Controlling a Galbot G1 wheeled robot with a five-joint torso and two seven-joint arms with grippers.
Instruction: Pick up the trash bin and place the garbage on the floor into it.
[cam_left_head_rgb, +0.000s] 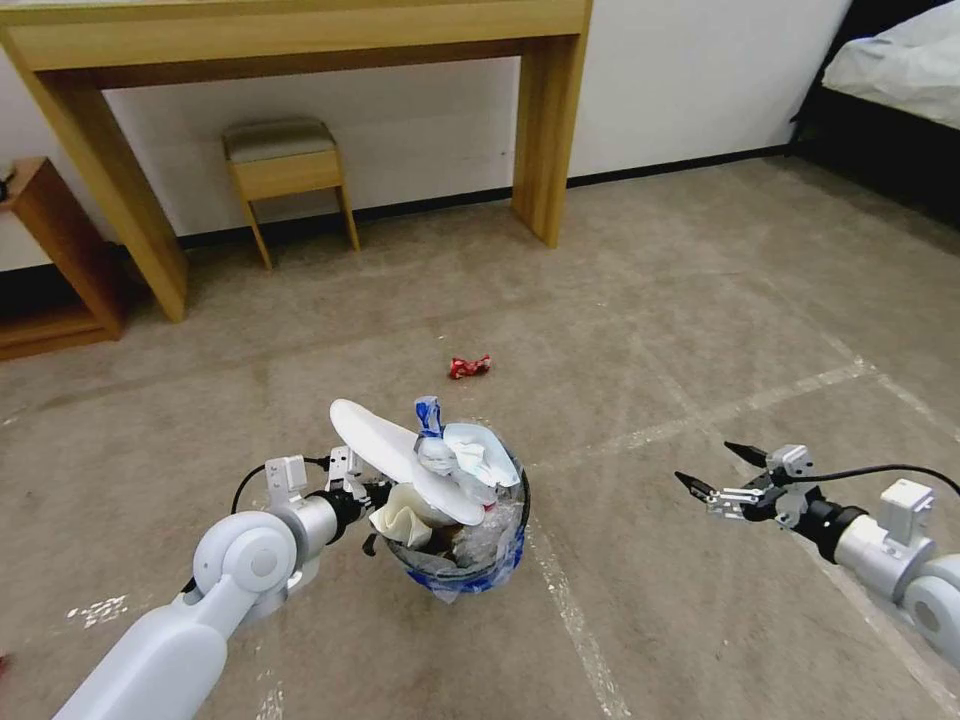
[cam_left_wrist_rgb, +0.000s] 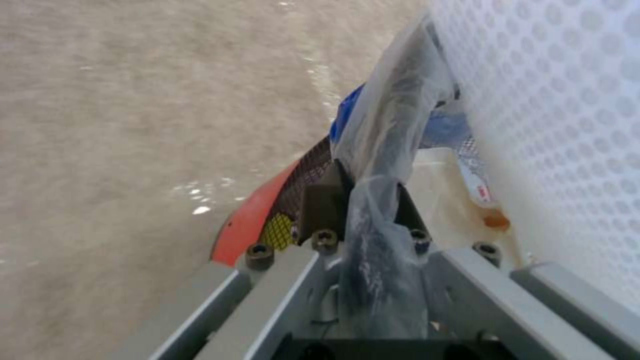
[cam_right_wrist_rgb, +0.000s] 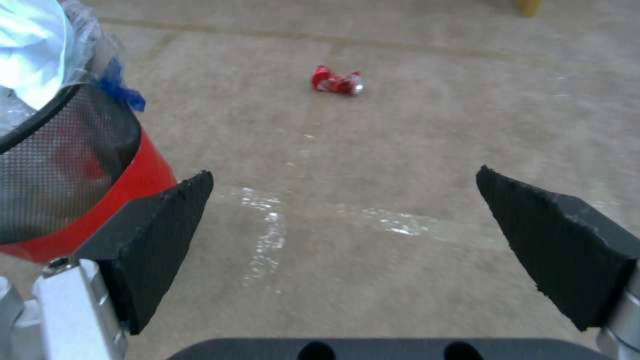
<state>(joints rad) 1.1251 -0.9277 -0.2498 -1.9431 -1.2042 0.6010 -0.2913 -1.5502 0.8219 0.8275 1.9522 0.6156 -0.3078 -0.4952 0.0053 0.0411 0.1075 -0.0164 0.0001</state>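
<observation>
Left end effector (cam_left_wrist_rgb: 363, 200) clamps the trash bin (cam_left_head_rgb: 470, 570) rim; right end effector (cam_right_wrist_rgb: 347, 240) gapes empty, its wrist cam facing a red can (cam_right_wrist_rgb: 338, 81) upper-center.

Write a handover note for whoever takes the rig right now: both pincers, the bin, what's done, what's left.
Left pincer: shut on the rim of the red, mesh-walled trash bin with clear-and-blue liner, held up.
Right pincer: open, empty, off to the bin's right.
Done: bin heaped with litter; a flat white slipper sole sticks out on top.
Left: one red crumpled can on the floor beyond the bin.
</observation>
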